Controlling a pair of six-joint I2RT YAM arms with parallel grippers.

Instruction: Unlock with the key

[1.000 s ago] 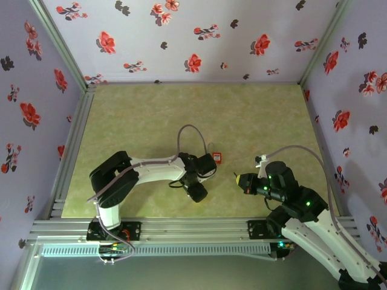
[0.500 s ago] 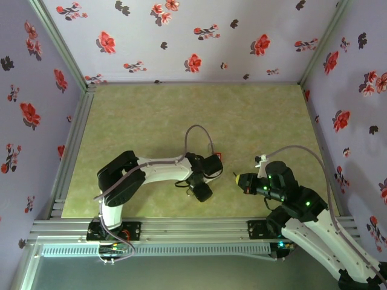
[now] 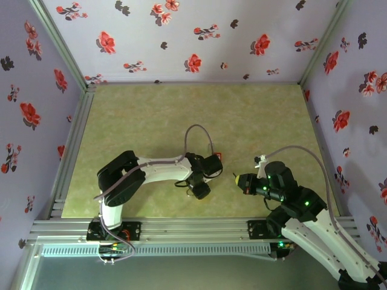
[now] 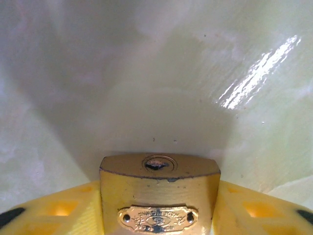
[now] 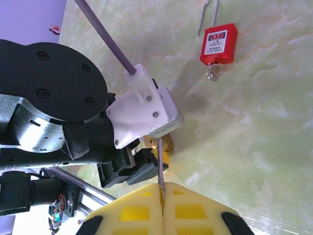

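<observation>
In the left wrist view a brass padlock (image 4: 159, 196) stands between my left gripper's (image 4: 159, 210) yellow fingers (image 4: 63, 213), its keyhole (image 4: 157, 164) facing the camera. Both fingers are closing in on its sides. From above, the left gripper (image 3: 213, 165) is at mid-table and hides the padlock. My right gripper (image 5: 162, 196) is shut on the key (image 5: 159, 164). Its thin silver blade sticks out toward the brass padlock (image 5: 167, 142) and stops well short of it. The key's head is hidden between the pads. From above, the right gripper (image 3: 238, 179) sits just right of the left one.
A red padlock (image 5: 218, 45) with a long silver shackle and a small ring lies flat beyond the left gripper, and shows from above as a red edge (image 3: 217, 156). Flowered walls enclose the green mat (image 3: 151, 115). A metal rail (image 3: 181, 229) runs along the near edge.
The left arm shifted slightly right over the padlock and its jaws closed in on it. The right arm and key held still.
</observation>
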